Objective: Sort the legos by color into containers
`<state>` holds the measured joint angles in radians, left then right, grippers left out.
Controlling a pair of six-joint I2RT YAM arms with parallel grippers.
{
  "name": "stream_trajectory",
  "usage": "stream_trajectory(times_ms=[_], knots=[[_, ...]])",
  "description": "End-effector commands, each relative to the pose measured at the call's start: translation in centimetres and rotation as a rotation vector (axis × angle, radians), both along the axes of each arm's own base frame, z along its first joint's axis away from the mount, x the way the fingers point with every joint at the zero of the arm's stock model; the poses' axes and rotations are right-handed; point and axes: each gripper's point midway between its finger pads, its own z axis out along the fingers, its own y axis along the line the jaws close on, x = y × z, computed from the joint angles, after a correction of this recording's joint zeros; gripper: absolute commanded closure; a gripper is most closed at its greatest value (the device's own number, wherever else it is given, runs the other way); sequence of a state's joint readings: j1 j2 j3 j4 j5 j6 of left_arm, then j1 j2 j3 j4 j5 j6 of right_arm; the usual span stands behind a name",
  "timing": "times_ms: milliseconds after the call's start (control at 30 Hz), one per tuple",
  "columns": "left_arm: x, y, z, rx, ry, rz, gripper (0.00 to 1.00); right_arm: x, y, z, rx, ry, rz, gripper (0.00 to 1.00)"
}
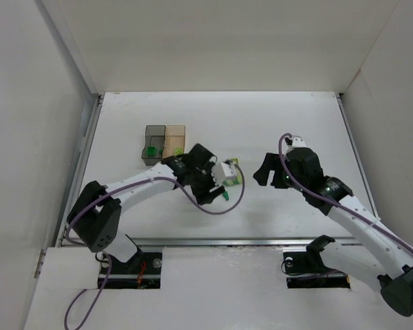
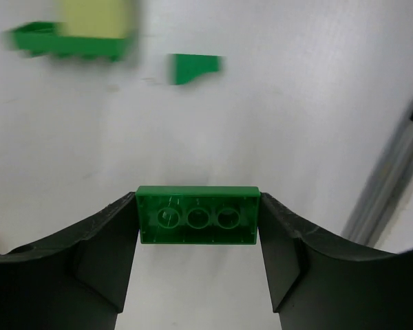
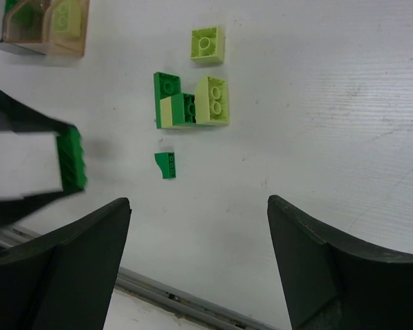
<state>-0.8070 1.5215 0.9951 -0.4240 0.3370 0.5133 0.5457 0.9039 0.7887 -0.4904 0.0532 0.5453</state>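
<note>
- Two containers stood joined side by side near the desk's [image 1: 296, 124] far left: one smoky grey container [image 1: 154, 132] and one amber container [image 1: 175, 130].
- A dark green piece showed in the grey one and a pale yellow-green piece in the amber one; I could not count more inside.
- The left fingers [image 2: 110, 237] pinched one dark green brick [image 2: 198, 215] by its short ends, held above the desk just right of the containers.
- Six loose legos lay near it:
  - a lone yellow-green brick [image 3: 208, 45];
  - a touching cluster of a dark green plate [image 3: 168, 86], a pale piece [image 3: 166, 113], another dark green piece and a yellow-green brick [image 3: 213, 101];
  - a small dark green piece [image 3: 167, 165], apart from the cluster and toward the near edge.
- The right fingers [image 3: 69, 268] were spread wide over bare desk right of the legos, gripping nothing.
- The desk's near edge rail [image 3: 193, 302] ran well away from them.
- White walls [image 1: 27, 137] closed in the left, far and right sides.
</note>
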Motion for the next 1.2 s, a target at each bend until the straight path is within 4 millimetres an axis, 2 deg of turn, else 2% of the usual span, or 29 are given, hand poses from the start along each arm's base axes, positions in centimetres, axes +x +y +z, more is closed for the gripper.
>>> stream_trajectory(times_ms=[0,33,67,100,133,167,233,267,300,367,400,433,500,533,567,600,633,667,700,800,933,967,1167], knots=[[5.4,1.8,5.8,-0.107,-0.091,0.234,1.00,2.0,1.7,3.6,0.030,-0.115,0.050,0.15],[7.2,2.5,7.2,-0.131,-0.128,0.305,1.00,2.5,2.0,3.5,0.020,-0.116,0.055,0.13],[9.9,5.2,7.8,-0.122,-0.158,0.457,1.00,2.8,2.2,3.4,0.017,-0.110,0.056,0.13],[11.8,6.3,8.6,-0.140,-0.197,0.534,1.00,3.2,2.6,4.1,0.023,-0.131,0.070,0.13],[13.3,7.7,9.2,-0.147,-0.227,0.605,1.00,3.4,3.0,3.5,0.020,-0.112,0.083,0.13],[15.2,10.6,9.5,-0.129,-0.267,0.717,1.00,3.8,3.4,4.1,0.025,-0.130,0.096,0.13],[17.2,12.7,9.5,-0.123,-0.310,0.801,1.00,4.5,4.0,4.8,0.027,-0.145,0.113,0.13],[18.0,13.3,9.2,-0.109,-0.319,0.804,1.00,4.8,4.4,4.2,0.006,-0.134,0.136,0.13],[18.5,14.5,8.6,-0.084,-0.323,0.812,1.00,5.1,4.6,4.2,0.004,-0.130,0.136,0.13],[19.9,15.5,8.3,-0.047,-0.373,0.768,1.00,5.8,5.3,4.4,-0.006,-0.132,0.167,0.13],[20.6,16.9,8.2,-0.025,-0.391,0.784,1.00,6.1,5.5,4.5,-0.013,-0.136,0.172,0.13],[21.0,17.7,8.4,-0.020,-0.408,0.791,1.00,6.1,5.6,4.4,-0.024,-0.129,0.190,0.13],[21.6,19.0,7.3,0.013,-0.409,0.757,1.00,6.6,5.9,4.8,-0.029,-0.140,0.195,0.13],[21.8,19.7,7.0,0.012,-0.400,0.747,1.00,6.7,6.0,4.3,-0.035,-0.127,0.196,0.13],[21.9,20.2,6.5,0.029,-0.398,0.739,1.00,6.8,6.0,4.7,-0.032,-0.135,0.196,0.13],[22.2,20.0,6.4,0.029,-0.399,0.724,1.00,6.9,6.1,4.2,-0.043,-0.129,0.201,0.13],[22.4,20.6,5.5,0.052,-0.379,0.724,1.00,7.2,6.2,4.3,-0.044,-0.127,0.201,0.13],[22.4,20.4,4.9,0.049,-0.362,0.716,1.00,7.1,6.3,4.3,-0.040,-0.125,0.209,0.13],[22.3,20.9,4.4,0.064,-0.339,0.724,0.96,7.2,6.4,4.0,-0.044,-0.117,0.209,0.13],[22.5,20.3,3.3,0.058,-0.298,0.706,0.88,7.1,6.5,4.0,-0.039,-0.115,0.217,0.13],[22.9,19.8,3.5,0.033,-0.293,0.692,0.71,7.0,6.5,3.4,-0.047,-0.099,0.218,0.13],[22.9,19.6,3.5,0.024,-0.289,0.685,0.64,7.0,6.3,3.2,-0.057,-0.089,0.211,0.13],[22.9,19.8,3.5,0.018,-0.286,0.689,0.46,6.8,6.2,3.0,-0.055,-0.077,0.206,0.13]])
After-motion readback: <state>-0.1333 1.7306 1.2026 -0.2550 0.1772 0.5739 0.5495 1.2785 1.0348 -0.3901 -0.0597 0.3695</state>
